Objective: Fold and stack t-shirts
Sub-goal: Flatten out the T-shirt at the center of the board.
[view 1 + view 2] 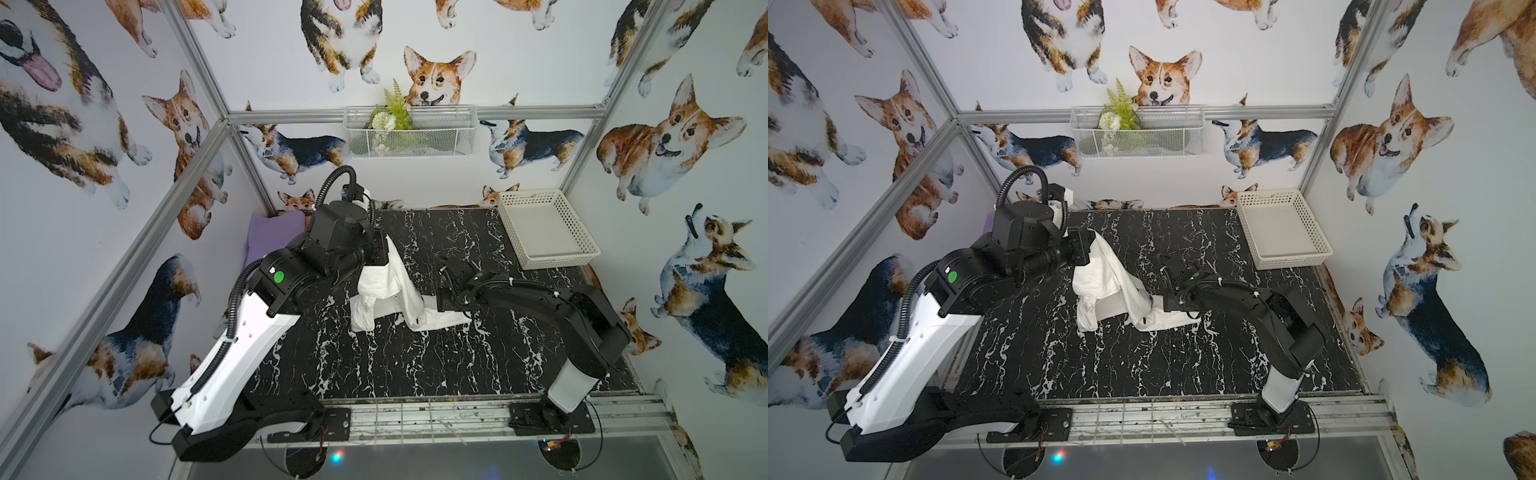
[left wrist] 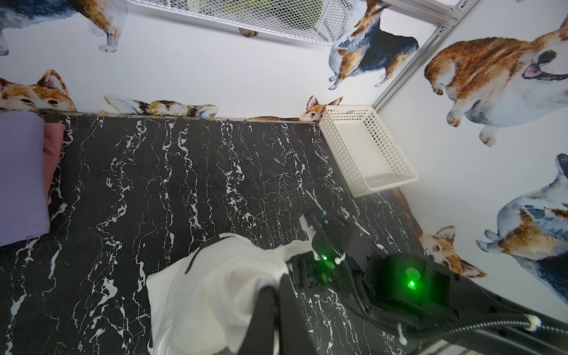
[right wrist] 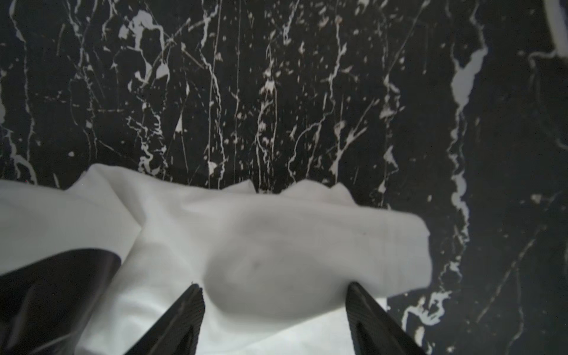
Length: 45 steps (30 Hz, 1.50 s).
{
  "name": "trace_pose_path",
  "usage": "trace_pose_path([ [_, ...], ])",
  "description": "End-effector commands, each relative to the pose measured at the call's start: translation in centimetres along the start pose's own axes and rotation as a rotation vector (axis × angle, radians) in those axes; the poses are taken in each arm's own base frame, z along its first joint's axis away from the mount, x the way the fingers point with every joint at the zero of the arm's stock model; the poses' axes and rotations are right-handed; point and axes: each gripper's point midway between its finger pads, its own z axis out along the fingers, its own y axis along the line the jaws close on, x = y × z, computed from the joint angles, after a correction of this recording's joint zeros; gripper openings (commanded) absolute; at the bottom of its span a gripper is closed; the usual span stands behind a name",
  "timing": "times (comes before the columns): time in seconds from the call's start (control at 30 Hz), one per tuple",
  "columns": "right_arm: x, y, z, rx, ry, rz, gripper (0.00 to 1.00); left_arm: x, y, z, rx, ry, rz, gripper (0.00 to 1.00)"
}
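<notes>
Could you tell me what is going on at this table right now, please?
The left tool is shut on a white t-shirt, holding its top off the black marble table while the rest trails onto the surface. The right tool is open, low over that trailing cloth, not gripping it. A folded lavender t-shirt and a pinkish t-shirt sit in the far left corner; the white basket stands in the far right corner.

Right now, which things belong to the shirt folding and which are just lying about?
Job:
white shirt, pinched by the left gripper
right gripper, open over that shirt
lavender shirt
pink shirt

Lying about:
plastic basket
wire basket
plant
</notes>
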Motion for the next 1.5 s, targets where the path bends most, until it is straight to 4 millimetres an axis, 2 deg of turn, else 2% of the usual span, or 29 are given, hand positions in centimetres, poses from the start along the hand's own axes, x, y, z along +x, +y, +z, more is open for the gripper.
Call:
trace_pose_path([
  [0.0, -2.1, -0.5, -0.3, 0.046, -0.052, -0.023, 0.75, -0.1, 0.4, -0.2, -0.014, -0.017, 0.008, 0.0],
  [0.13, -2.2, -1.4, -0.1, 0.093, -0.018, -0.005, 0.75, 0.0, 0.6, -0.2, -0.018, -0.022, 0.006, 0.0],
  [0.3, -1.7, -3.9, -1.3, 0.161, -0.049, 0.053, 0.75, 0.2, 0.4, 0.1, -0.012, -0.012, 0.007, 0.0],
  [0.4, -1.2, -5.7, -0.5, 0.139, -0.018, 0.122, 0.75, 0.4, 0.3, 0.3, -0.009, -0.003, 0.006, 0.0],
  [0.5, -0.7, -5.7, 0.3, 0.108, 0.006, 0.127, 0.75, 0.4, 0.4, 0.3, -0.01, -0.004, 0.004, 0.0],
  [0.7, -0.6, -4.0, 1.7, 0.026, 0.027, 0.118, 0.73, 0.3, 0.4, 0.1, -0.012, -0.011, 0.0, 0.0],
  [0.73, -0.8, -3.7, 1.9, 0.018, 0.029, 0.12, 0.67, 0.3, 0.5, 0.2, -0.014, -0.009, 0.0, 0.0],
  [0.8, -1.0, -3.7, 1.7, 0.027, 0.03, 0.124, 0.27, 0.4, 0.6, 0.2, -0.018, -0.005, -0.001, 0.0],
  [0.83, -1.2, -3.8, 1.3, 0.03, 0.017, 0.131, 0.1, 0.4, 0.6, 0.1, -0.017, -0.006, 0.0, 0.0],
  [0.87, -1.3, -3.9, 1.1, 0.033, 0.01, 0.136, 0.02, 0.4, 0.6, 0.1, -0.018, -0.007, -0.001, 0.0],
  [0.93, -1.9, -4.2, -0.3, 0.04, -0.024, 0.142, 0.0, 0.4, 0.6, 0.2, -0.018, -0.007, -0.001, 0.0],
  [1.07, -4.9, -4.1, -5.8, 0.06, -0.178, 0.108, 0.0, 0.4, 0.5, 0.4, -0.019, -0.005, 0.007, 0.0],
  [1.2, -10.1, -4.1, -15.8, 0.094, -0.436, 0.061, 0.0, 0.3, 0.6, 0.4, -0.026, -0.006, 0.013, 0.0],
  [1.23, -11.7, -4.1, -19.9, 0.084, -0.536, 0.059, 0.0, 0.3, 0.7, 0.4, -0.029, -0.006, 0.012, 0.0],
  [1.3, -13.0, -4.1, -23.7, 0.06, -0.629, 0.07, 0.0, 0.4, 0.9, 0.4, -0.039, -0.009, 0.016, 0.0],
  [1.33, -13.8, -4.3, -26.6, 0.05, -0.707, 0.074, 0.0, 0.4, 1.0, 0.4, -0.043, -0.011, 0.016, 0.0],
  [1.43, -15.4, -5.3, -30.8, 0.087, -0.84, 0.084, 0.0, 0.5, 1.0, 0.5, -0.043, -0.009, 0.014, 0.0],
  [1.47, -15.6, -5.3, -31.2, 0.099, -0.85, 0.077, 0.0, 0.5, 0.9, 0.5, -0.041, -0.008, 0.014, 0.0],
])
